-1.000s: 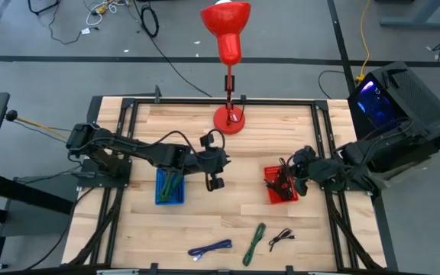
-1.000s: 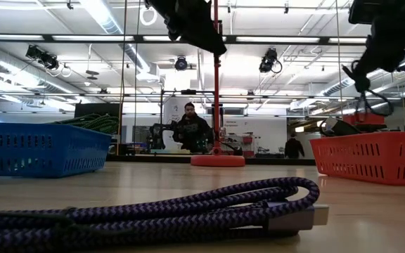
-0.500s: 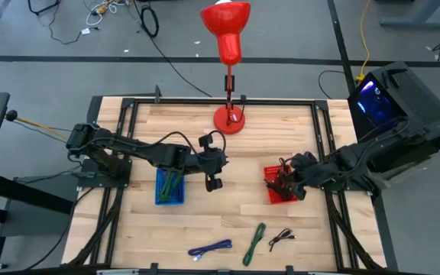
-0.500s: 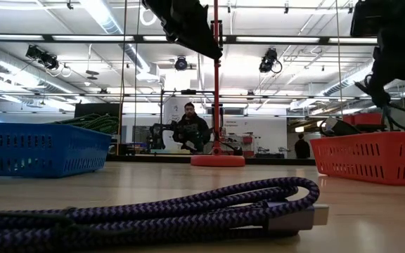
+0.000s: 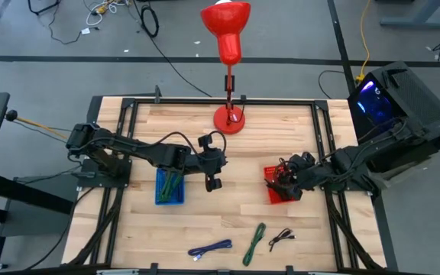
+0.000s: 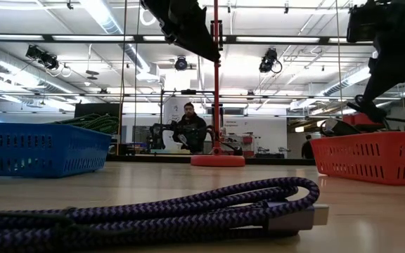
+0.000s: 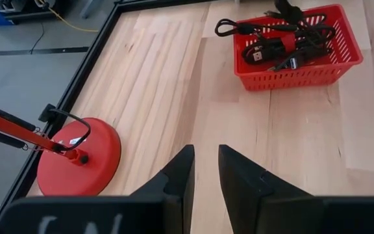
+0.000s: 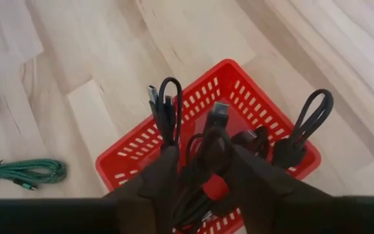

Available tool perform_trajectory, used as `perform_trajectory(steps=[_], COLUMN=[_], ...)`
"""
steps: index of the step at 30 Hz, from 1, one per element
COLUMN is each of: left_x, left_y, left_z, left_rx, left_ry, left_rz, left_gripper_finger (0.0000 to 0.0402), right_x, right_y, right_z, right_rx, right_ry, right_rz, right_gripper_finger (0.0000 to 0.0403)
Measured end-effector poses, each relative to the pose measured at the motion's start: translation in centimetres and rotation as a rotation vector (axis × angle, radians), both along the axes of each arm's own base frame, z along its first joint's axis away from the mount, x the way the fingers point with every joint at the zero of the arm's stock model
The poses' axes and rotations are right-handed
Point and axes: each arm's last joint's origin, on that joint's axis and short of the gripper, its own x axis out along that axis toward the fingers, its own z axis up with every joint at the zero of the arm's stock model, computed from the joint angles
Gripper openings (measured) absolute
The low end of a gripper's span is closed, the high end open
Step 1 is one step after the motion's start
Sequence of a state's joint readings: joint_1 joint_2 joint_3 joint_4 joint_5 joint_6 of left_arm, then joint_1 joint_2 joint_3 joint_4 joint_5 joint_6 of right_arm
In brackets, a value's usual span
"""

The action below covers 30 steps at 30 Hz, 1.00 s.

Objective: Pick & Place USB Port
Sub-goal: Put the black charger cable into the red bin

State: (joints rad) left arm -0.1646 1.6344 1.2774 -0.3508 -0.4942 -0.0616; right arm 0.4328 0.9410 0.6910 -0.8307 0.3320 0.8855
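Note:
A red basket (image 5: pixel 281 189) at the table's right holds several black USB cables (image 7: pixel 284 45). My right gripper (image 5: pixel 287 178) hangs low over it, fingers open, with a black cable bundle (image 8: pixel 206 156) standing between them; the bundle's plug (image 8: pixel 219 112) points out over the basket (image 8: pixel 239 91). My left gripper (image 5: pixel 213 182) waits above the table's middle beside the blue basket (image 5: pixel 169 188). Its fingers (image 7: pixel 203 159) stand a little apart with nothing between them. My right gripper comes at the black cable bundle from above, slanting down toward the red basket. The bundle (image 8: pixel 197 172) fills most of the gap between the fingers. Whether the fingers touch it, I cannot tell; their own bodies hide the sides of the bundle.
The blue basket holds green cables. Near the table's front edge lie a purple cable (image 5: pixel 210 249), a green cable (image 5: pixel 254 243) and a small black cable (image 5: pixel 281 237). A red lamp stand (image 5: pixel 229 119) rises at the far middle. A person (image 6: pixel 190 130) sits beyond the table.
My right gripper has gone down, over the red basket. The black cable came with it: it hung clear above the basket's rim and now reaches down to the basket.

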Motion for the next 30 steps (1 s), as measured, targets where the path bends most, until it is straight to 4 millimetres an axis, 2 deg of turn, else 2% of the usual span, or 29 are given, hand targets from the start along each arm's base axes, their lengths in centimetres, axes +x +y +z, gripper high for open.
perform_trajectory(steps=[8,15,19,23,30], left_x=[0.0,0.0,-0.2,-0.4,-0.5], left_y=[0.0,0.0,0.1,0.1,0.1], left_z=[-0.1,-0.1,-0.2,-0.4,-0.5], left_rx=[0.001,-0.002,0.010,0.023,0.011], left_ry=[0.007,0.006,0.032,0.046,0.060], left_rz=[0.000,0.003,0.012,0.033,0.042], left_gripper_finger=[0.0076,0.0076,0.0076,0.0076,0.0076], right_x=[0.0,-0.7,-0.5,0.7,2.6], right_y=[-0.1,-0.5,-0.2,1.7,7.2], right_z=[0.1,1.0,1.2,0.8,-1.6], right_rx=[-0.035,-0.067,0.012,0.144,0.292], right_ry=[-0.005,-0.081,-0.109,-0.103,-0.074], right_rz=[0.025,0.008,0.026,0.126,0.252], right_gripper_finger=[0.0196,0.0205,0.0205,0.0205,0.0189])
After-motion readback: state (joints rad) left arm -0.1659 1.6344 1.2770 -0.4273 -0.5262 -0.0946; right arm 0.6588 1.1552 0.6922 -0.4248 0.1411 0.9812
